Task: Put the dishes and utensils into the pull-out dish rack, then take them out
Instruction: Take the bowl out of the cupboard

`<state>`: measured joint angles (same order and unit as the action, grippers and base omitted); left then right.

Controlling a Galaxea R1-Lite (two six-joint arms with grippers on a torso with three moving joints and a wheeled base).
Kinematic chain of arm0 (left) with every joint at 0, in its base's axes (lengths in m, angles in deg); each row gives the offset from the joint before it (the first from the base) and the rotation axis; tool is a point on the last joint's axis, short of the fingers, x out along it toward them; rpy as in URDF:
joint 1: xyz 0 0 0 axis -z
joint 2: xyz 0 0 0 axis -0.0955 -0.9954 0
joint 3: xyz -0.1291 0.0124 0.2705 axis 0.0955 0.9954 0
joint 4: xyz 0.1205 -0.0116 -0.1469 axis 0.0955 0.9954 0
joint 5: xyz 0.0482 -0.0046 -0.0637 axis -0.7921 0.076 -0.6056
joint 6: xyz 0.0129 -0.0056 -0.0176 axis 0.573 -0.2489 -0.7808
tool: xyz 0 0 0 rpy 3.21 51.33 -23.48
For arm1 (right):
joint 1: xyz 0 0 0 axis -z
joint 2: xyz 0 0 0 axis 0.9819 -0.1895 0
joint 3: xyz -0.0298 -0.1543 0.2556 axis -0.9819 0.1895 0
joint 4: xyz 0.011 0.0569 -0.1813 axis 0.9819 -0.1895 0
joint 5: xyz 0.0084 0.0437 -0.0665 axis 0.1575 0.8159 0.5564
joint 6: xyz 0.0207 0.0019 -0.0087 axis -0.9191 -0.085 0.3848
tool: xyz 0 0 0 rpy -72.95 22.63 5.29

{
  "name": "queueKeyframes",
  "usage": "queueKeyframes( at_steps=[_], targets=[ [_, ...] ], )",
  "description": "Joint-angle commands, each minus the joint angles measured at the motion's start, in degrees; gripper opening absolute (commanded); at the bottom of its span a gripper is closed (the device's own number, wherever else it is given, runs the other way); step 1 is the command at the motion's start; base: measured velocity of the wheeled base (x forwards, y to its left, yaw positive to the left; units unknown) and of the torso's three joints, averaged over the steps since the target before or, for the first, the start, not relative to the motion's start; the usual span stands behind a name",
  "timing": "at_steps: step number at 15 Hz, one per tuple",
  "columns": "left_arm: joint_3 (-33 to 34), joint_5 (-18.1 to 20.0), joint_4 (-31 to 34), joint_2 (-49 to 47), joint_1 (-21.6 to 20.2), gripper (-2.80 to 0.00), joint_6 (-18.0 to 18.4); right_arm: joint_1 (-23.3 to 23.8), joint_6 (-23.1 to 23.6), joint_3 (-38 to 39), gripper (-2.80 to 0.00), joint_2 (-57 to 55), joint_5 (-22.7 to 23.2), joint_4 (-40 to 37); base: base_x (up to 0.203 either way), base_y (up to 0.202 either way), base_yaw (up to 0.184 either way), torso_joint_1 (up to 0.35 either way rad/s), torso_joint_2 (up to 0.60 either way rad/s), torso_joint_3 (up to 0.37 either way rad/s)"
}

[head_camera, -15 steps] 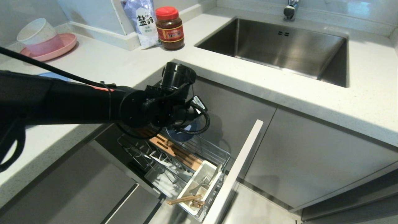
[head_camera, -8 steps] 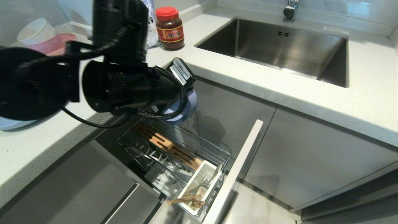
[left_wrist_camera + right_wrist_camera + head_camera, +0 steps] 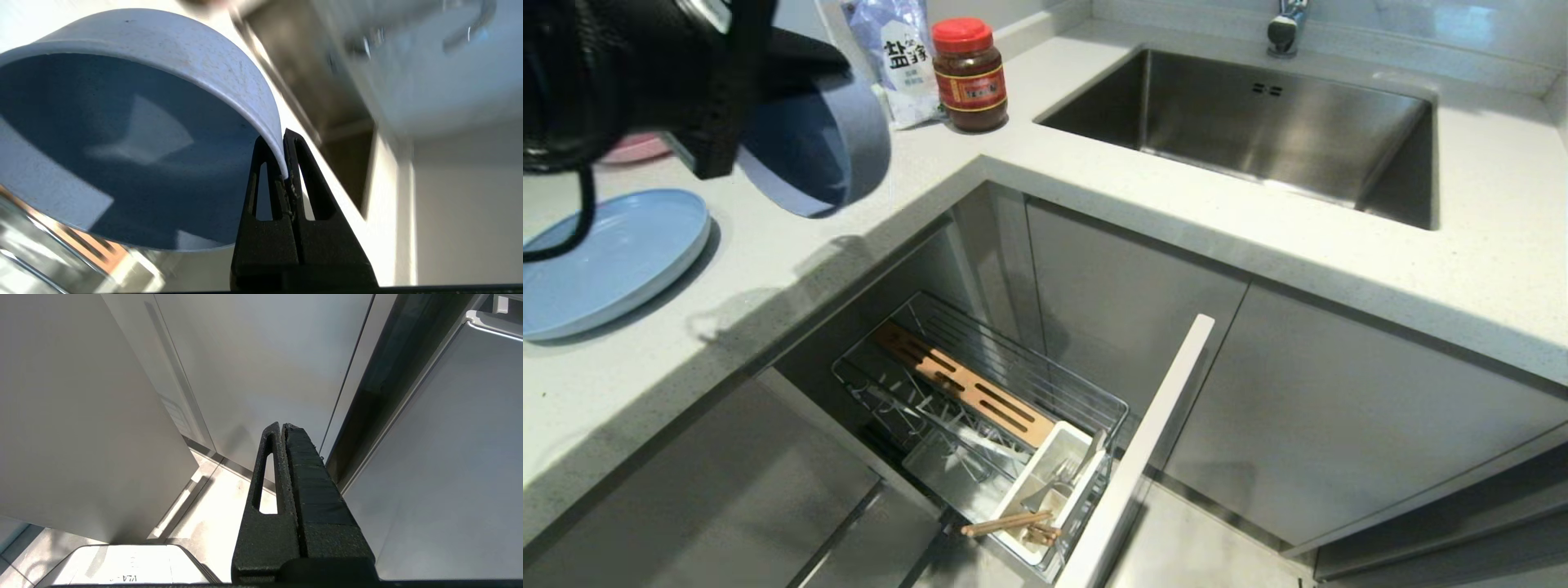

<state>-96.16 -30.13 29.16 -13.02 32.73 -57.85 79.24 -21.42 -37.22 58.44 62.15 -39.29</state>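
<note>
Above the counter (image 3: 792, 269), near its inside corner, my left gripper (image 3: 284, 173) pinches the bowl (image 3: 821, 155) by its thin rim, one finger inside the wall, one outside, the bowl tilted on its side. I judge it light, stiff matte plastic: not fragile, but a one-point rim hold lets it swing, so move slowly. The plate (image 3: 605, 261) lies flat on the counter just beside the bowl; bare counter between it and the edge looks like room to set down. The rack (image 3: 1013, 384) stands pulled out below, chopsticks (image 3: 1009, 523) and cutlery (image 3: 1062, 474) in its caddy. My right gripper (image 3: 284, 426) is pressed together, empty, down by the cabinet doors.
</note>
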Motion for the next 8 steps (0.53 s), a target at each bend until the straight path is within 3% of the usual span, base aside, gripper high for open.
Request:
queueKeyframes(
  at_steps=[1, 8],
  targets=[
    [-2.00, 0.11, 1.63, 3.08, -6.76, -2.80, 2.57, -0.02, 0.00, 0.09, -2.80, 0.24, 0.00, 0.02, 0.000, 0.000, 0.000, 0.000, 0.00, 0.000],
    [-16.97, 3.53, 25.19, 2.95, -23.94, -2.80, 10.34, 0.00, 0.00, 0.09, -2.80, 0.24, 0.00, 0.02, 0.000, 0.000, 0.000, 0.000, 0.00, 0.000]
  ],
)
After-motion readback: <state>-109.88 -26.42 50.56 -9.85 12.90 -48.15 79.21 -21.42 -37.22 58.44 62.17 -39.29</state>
